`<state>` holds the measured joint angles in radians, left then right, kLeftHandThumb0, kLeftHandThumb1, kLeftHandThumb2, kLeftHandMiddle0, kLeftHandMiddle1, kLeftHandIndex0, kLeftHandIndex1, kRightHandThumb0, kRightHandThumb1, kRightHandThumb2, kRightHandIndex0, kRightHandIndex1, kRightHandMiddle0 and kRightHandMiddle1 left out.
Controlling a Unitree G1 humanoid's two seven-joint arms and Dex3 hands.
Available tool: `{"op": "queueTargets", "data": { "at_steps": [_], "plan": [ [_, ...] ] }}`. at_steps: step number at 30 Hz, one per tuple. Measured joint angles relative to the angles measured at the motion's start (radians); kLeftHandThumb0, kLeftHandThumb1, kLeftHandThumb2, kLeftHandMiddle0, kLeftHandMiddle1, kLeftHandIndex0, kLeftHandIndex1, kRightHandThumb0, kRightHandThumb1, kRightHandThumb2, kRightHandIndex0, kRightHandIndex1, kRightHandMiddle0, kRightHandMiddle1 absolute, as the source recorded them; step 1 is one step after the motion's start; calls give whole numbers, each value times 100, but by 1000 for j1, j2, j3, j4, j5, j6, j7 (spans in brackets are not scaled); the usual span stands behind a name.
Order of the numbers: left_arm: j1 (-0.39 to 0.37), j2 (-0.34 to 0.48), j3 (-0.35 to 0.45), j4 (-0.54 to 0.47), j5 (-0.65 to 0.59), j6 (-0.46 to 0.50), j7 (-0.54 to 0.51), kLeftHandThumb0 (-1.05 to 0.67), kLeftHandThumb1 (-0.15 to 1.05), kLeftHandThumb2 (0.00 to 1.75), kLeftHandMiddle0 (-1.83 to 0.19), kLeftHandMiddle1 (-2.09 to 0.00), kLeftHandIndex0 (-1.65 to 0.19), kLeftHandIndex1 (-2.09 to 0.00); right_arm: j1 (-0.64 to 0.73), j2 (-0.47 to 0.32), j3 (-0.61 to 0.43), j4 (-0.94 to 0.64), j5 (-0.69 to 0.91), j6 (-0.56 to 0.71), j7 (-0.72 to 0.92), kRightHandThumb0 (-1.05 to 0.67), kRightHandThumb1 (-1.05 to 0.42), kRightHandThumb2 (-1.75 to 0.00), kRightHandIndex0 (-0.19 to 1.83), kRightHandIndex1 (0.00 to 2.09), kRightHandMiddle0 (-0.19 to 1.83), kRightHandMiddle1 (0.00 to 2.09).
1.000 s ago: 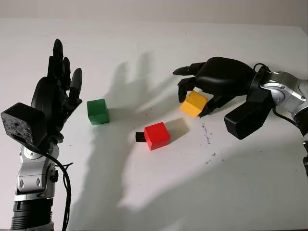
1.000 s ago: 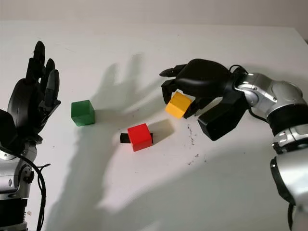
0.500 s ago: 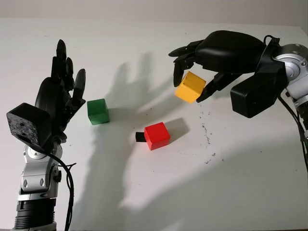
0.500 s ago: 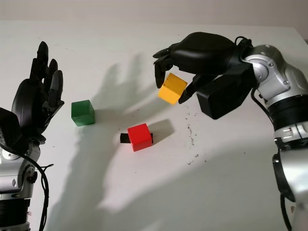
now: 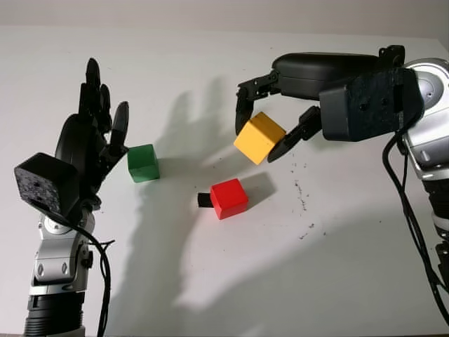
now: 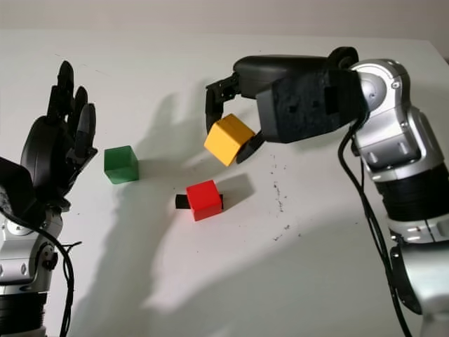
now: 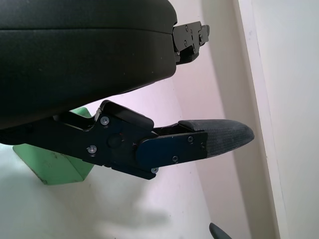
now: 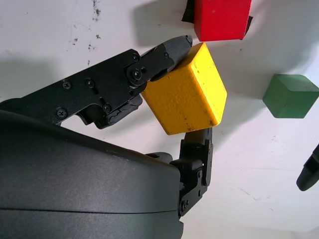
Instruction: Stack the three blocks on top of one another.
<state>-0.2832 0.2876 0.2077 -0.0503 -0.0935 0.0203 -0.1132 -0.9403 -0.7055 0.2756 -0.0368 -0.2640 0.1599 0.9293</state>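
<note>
The white matte tabletop (image 5: 231, 281) runs to a pale wall along the top edge, with dark specks right of centre. At upper right, the right hand (image 5: 272, 125) pinches the yellow cube-shaped block (image 5: 259, 137) between its fingers, lifted clear of the surface — transport is the step in hand. The left hand (image 5: 95, 144) hovers open at centre left, beside the green cube block (image 5: 143, 163). Next: lower yellow squarely onto the red cube block (image 5: 229, 198) at centre — alignment matters.
</note>
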Motion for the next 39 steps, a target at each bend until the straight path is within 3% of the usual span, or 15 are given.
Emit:
{"op": "queueTargets", "data": {
  "at_steps": [4,17,22,31,39],
  "plan": [
    [-9,-9,-9,0,2,0,5,-73,105,58,17,-5,19,0,41,24,0,-53,-7,73,-23,-37,-101,-6,29,5,24,178],
    [-16,-34,-19,-4,24,-6,25,-74,105,57,18,-5,19,-1,122,59,47,-211,-132,182,-60,-41,-100,-5,29,5,26,178],
    [-16,-38,-25,-4,32,-14,29,-74,105,57,18,-5,19,-2,136,61,74,-225,-142,229,-18,-39,-102,-6,23,3,18,188],
    [-16,-48,-32,-7,41,-14,47,-74,105,56,17,-6,19,-3,136,57,98,-229,-164,187,40,-41,-101,-5,29,6,23,195],
    [-16,-63,-33,-9,32,-17,48,-72,105,56,17,-6,19,-3,136,55,102,-254,-176,211,86,-39,-99,-5,22,3,17,179]
  ]
}}
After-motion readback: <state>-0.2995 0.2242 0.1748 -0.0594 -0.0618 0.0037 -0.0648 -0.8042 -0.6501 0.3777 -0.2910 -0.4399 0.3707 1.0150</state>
